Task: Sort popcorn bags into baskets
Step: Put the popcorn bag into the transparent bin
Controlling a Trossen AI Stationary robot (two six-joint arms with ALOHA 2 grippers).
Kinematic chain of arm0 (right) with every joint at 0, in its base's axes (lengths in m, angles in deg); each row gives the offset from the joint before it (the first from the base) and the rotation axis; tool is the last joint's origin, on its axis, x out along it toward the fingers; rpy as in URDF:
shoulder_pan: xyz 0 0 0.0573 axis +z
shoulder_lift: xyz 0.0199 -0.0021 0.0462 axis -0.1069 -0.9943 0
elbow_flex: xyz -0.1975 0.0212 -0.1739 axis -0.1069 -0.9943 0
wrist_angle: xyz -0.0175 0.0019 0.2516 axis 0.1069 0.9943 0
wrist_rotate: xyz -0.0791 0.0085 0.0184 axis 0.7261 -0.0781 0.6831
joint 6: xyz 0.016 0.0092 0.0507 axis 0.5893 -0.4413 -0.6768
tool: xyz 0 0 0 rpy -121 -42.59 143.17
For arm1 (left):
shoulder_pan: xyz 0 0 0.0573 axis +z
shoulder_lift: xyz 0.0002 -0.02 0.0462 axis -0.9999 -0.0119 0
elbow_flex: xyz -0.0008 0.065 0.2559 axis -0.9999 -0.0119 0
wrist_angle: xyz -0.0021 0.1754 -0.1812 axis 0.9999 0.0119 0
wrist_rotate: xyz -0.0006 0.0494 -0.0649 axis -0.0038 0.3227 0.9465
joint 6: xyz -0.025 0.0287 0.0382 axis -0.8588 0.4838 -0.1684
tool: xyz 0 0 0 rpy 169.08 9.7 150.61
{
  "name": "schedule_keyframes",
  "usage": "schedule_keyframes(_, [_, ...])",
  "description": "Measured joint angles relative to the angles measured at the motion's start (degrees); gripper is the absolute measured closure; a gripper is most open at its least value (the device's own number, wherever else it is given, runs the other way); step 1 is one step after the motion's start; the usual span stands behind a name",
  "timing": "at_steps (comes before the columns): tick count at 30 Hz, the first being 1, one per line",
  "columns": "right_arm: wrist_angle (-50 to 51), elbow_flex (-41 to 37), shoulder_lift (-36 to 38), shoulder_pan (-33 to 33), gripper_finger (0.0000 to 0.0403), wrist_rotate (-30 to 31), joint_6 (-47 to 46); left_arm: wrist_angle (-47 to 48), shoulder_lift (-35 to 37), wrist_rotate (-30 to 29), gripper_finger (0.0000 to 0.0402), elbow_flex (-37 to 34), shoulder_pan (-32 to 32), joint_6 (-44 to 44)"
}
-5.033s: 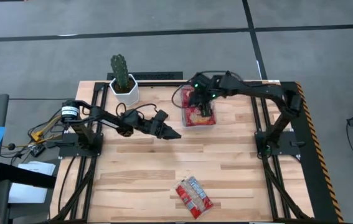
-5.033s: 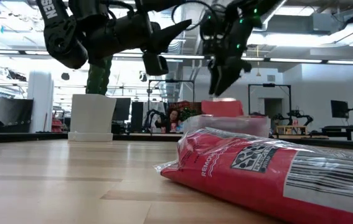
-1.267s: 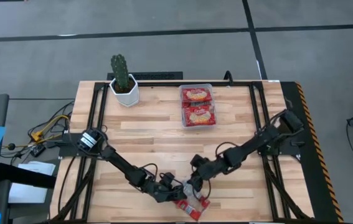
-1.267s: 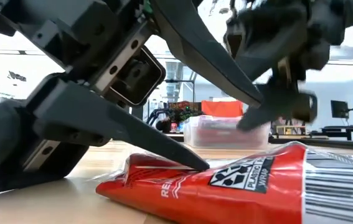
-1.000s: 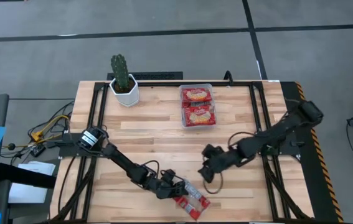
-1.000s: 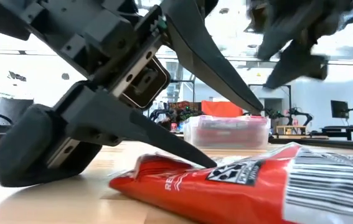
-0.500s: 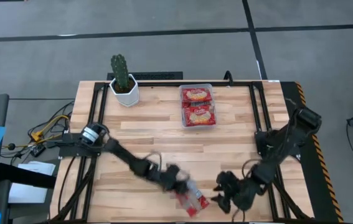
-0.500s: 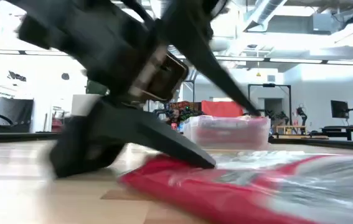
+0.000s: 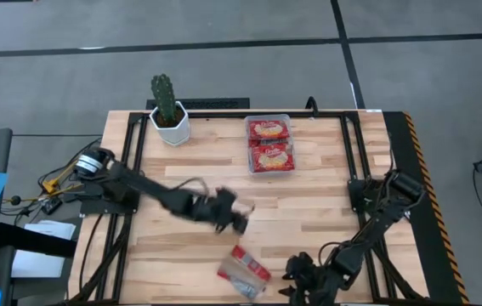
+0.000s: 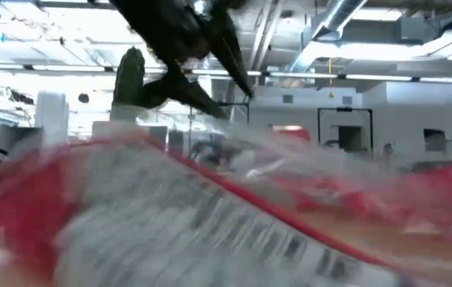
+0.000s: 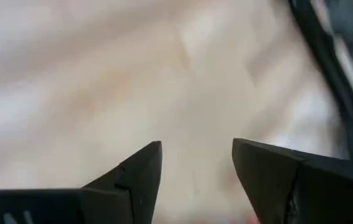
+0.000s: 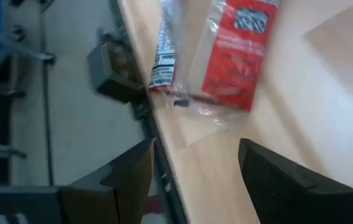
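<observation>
One red popcorn bag (image 9: 242, 270) with a grey-white label lies flat on the wood by the table's near edge; it fills the low view (image 10: 170, 223) as a blur. My left gripper (image 9: 239, 221) is open and empty above the table's middle, on the far side of the bag, and its wrist view (image 11: 195, 149) shows mostly bare wood. My right gripper (image 9: 293, 277) is open, low at the near edge to the bag's right, and looks at the bag (image 12: 235, 50) without touching it. The clear basket (image 9: 246, 144) at the far side holds two red packets.
A white cactus pot (image 9: 169, 123) stands at the far left corner. Black frame rails run along the table's left and right sides. The near table edge (image 12: 157, 130) passes close under my right gripper. Open wood lies between the bag and the basket.
My left gripper has left the bag, rising and pulling back toward the table's far side and middle. The bag has slid a little toward the table's left and turned about. My right gripper has swept from over the basket down to the near edge.
</observation>
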Motion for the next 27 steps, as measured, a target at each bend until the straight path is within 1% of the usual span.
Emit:
schedule_keyframes(3, [2.23, 1.19, -0.33, -1.18, 0.0143, 1.1, -1.31, 4.18, 1.82, 0.31, 0.0217, 0.11, -2.21, -0.07])
schedule_keyframes(6, [2.98, 1.62, -0.33, -2.39, 0.0143, 1.21, -0.58, 7.96, 2.28, -1.18, 0.0217, 0.01, -2.16, 1.41])
schedule_keyframes(7, [2.98, 1.89, -0.33, -2.63, 0.0143, 1.24, 0.18, 7.81, 2.51, -0.94, 0.0217, 0.0, -2.19, 2.17])
schedule_keyframes(12, [2.85, 5.09, -0.33, -3.8, 0.0143, 1.16, 9.15, 7.02, 5.62, 5.27, 0.0217, 0.15, -5.13, 7.09])
schedule_keyframes(15, [2.84, 6.58, -0.27, -5.14, 0.0143, 0.96, 13.93, 5.83, 9.88, 5.66, 0.0217, 0.15, -6.61, 11.13])
schedule_keyframes(18, [3.12, 6.98, -0.27, -7.47, 0.0143, 1.02, 15.71, 4.12, 15.37, 5.7, 0.0217, 0.17, -9.2, 15.69])
schedule_keyframes(20, [3.19, 6.98, -0.44, -9.24, 0.0143, 0.92, 16.43, 3.69, 18.4, 3.58, 0.0217, 0.26, -11.23, 17.46])
schedule_keyframes(22, [2.74, 7.09, -1.3, -10.89, 0.0143, 0.13, 17.52, 4.89, 20.16, -0.45, 0.0217, 0.29, -13.64, 17.33])
schedule_keyframes(24, [3.53, 6.91, -1.62, -12.03, 0.0143, -0.54, 18.96, 7.49, 20.25, -3.46, 0.0217, 0.31, -16.4, 16.15])
schedule_keyframes(27, [2.11, 7.19, -3.08, -13.32, 0.0143, -2.62, 20.23, 9.44, 18.56, -5.98, 0.0217, 0.24, -20.76, 13.61])
